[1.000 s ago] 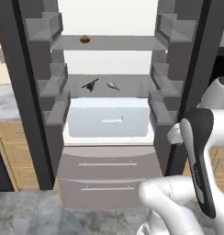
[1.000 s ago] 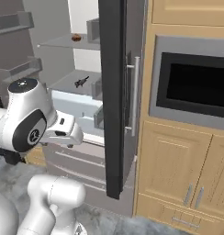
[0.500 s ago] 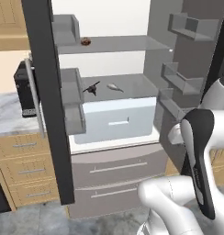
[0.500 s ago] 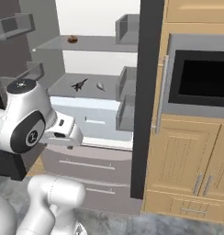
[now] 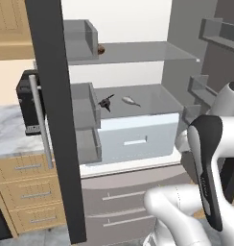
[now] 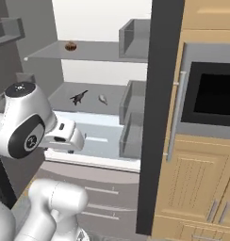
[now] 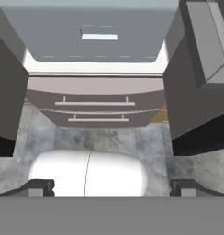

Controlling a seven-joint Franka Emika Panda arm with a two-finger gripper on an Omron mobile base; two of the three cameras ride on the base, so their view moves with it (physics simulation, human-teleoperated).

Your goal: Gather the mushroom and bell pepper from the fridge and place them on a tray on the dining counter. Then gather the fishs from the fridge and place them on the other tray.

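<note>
Tool (image 7: 112,188) spread wide, empty, pointing down at the drawers; I see the tiny brown mushroom (image 5: 101,49) on the tall grey fridge's (image 5: 138,139) upper shelf (well above, ahead).

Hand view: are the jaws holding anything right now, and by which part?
Nothing is held. The gripper is open, its jaws wide apart with only the floor and the fridge drawers beyond. The fish lie on the fridge's lower shelf.

Open fridge (image 5: 138,139): brown mushroom (image 5: 101,49) top shelf, fishs (image 5: 130,101) lower shelf.
</note>
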